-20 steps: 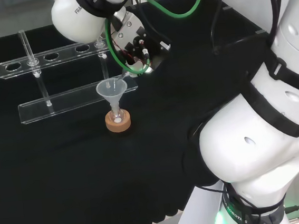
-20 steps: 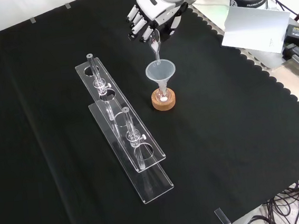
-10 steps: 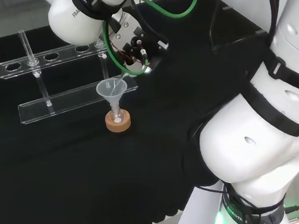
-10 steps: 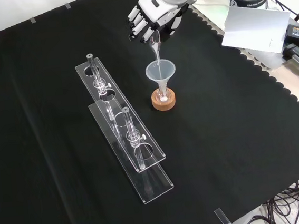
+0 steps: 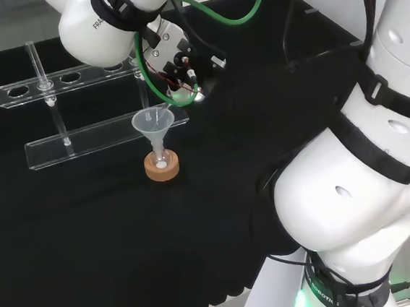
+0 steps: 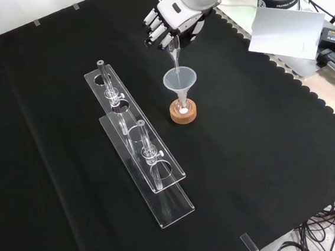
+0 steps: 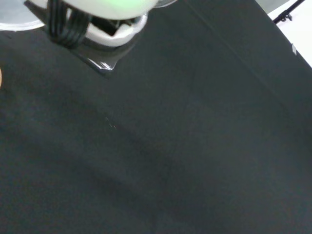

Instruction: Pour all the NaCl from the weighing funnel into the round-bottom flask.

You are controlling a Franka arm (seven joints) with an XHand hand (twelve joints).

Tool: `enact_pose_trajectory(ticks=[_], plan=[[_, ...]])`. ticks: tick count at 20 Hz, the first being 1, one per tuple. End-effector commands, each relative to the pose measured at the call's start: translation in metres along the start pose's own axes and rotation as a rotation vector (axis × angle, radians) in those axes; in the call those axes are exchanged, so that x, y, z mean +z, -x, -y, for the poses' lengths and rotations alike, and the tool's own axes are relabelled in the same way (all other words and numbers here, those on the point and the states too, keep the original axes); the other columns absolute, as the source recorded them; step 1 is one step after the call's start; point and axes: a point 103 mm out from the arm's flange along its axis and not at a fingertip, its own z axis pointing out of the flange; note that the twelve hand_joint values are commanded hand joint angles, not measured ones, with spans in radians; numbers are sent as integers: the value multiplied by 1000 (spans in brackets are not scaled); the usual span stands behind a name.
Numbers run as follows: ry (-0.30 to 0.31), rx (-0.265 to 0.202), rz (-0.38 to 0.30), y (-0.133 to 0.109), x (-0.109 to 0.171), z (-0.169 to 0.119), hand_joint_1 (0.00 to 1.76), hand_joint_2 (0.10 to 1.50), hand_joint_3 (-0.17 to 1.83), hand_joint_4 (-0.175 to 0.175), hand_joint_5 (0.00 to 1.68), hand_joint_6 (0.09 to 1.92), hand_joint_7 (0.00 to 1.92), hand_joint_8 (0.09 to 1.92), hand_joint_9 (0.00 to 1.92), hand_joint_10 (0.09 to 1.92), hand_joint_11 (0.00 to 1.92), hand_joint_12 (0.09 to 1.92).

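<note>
Since a second ago, head view shows the arm's link swung left, tipping the weighing funnel [image 5: 163, 112] steeper over the clear funnel [image 5: 152, 122]. Front view: the hand [image 6: 166, 20] pinches the weighing funnel with curled fingers; the round-bottom flask [image 6: 182, 107] sits on a cork ring [image 6: 183, 113]. Overtilting could scatter salt past the rim.

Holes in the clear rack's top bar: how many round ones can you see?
4. In the front view the rack has two holes at its far end and two nearer: one big, one ringing a post. More may be hidden.
</note>
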Motion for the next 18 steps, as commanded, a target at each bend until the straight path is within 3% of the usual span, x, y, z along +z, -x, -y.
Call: enact_pose_trajectory(ticks=[1, 18], plan=[[-5, -5, 36, -2, -3, -1, 1135, 695, 521, 175, 1366, 446, 559, 715, 1061, 270, 940, 953], [-10, -15, 127, -4, -10, -5, 1135, 696, 520, 175, 1365, 447, 555, 715, 1061, 266, 942, 951]])
